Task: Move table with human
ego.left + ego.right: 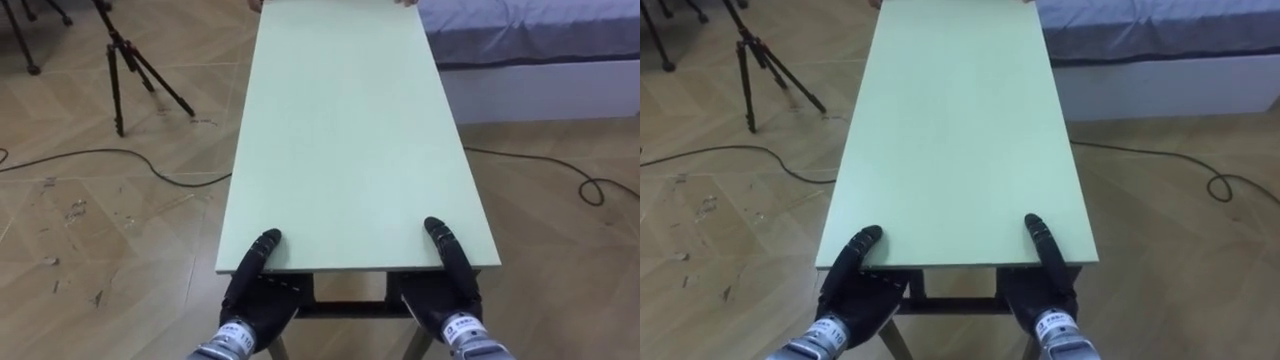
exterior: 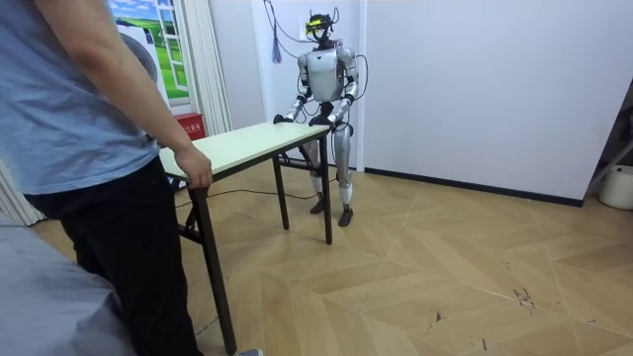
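Note:
A long table [image 1: 350,130] with a pale green top and dark legs stretches away from me. My left hand [image 1: 252,278] and right hand [image 1: 452,268] clamp its near edge, thumbs on top, fingers underneath. At the far end a person's fingertips [image 1: 405,3] rest on the edge. In the room view I stand at one end of the table [image 2: 247,146], close to a white wall. The person [image 2: 89,148] stands at the other end with a hand [image 2: 194,168] gripping the edge.
A black tripod [image 1: 135,65] stands on the wood floor to the table's left. A bed [image 1: 540,45] lies to its right. Dark cables run over the floor on the left [image 1: 120,155] and the right [image 1: 590,188]. Open floor [image 2: 475,267] spreads toward the room view's right.

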Controlling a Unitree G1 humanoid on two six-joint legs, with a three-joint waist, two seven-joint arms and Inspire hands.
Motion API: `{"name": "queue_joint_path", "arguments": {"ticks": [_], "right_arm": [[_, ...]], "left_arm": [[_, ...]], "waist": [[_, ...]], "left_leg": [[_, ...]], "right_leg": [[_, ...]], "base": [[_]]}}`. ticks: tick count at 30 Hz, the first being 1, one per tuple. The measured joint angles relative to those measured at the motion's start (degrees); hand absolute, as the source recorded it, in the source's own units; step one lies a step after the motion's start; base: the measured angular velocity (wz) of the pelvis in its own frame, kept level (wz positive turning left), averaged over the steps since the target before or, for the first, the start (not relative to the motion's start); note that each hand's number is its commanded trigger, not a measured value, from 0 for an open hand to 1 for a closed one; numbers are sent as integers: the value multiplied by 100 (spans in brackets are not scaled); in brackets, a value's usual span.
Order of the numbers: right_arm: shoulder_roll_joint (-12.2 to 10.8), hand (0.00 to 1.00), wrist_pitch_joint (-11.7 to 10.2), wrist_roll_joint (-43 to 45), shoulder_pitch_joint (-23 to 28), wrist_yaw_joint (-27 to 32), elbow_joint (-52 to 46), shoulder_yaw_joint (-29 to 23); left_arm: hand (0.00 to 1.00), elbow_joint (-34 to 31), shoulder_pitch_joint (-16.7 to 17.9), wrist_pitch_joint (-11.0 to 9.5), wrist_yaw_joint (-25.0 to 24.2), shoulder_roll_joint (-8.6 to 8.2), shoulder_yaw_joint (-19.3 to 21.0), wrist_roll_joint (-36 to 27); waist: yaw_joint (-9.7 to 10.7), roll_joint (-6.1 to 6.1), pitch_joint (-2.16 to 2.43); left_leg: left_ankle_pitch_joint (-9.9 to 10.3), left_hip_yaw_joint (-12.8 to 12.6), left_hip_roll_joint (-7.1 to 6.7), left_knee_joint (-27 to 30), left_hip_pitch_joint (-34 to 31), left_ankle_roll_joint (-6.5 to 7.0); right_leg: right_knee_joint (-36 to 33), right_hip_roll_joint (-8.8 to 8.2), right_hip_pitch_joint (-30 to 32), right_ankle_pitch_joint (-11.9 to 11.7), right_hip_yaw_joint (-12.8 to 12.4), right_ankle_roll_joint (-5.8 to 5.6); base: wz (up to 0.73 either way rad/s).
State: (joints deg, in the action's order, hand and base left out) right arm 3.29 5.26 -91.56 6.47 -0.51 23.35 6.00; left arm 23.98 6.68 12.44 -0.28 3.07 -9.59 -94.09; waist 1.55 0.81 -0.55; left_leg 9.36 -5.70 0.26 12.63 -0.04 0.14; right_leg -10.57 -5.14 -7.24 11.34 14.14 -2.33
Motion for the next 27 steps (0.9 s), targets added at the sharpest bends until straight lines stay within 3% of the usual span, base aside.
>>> {"name": "queue_joint_path", "arguments": {"ticks": [12, 27], "right_arm": [[-6, 100, -51, 7, 18, 105, -90, 25], [-4, 100, -454, 225, 306, 57, -472, 410]], "left_arm": [[100, -174, 42, -69, 207, -14, 0, 116], [100, -751, 569, -319, 181, -85, -12, 490]], "waist": [[-51, 5, 0], [-35, 2, -14]], "left_leg": [[1, -36, 3, -47, 9, 0], [0, -150, 12, -132, 30, -1]], "right_leg": [[4, 0, 28, 0, 3, 0], [3, -4, 85, 1, -12, -1]], "base": [[-1], [-4]]}}
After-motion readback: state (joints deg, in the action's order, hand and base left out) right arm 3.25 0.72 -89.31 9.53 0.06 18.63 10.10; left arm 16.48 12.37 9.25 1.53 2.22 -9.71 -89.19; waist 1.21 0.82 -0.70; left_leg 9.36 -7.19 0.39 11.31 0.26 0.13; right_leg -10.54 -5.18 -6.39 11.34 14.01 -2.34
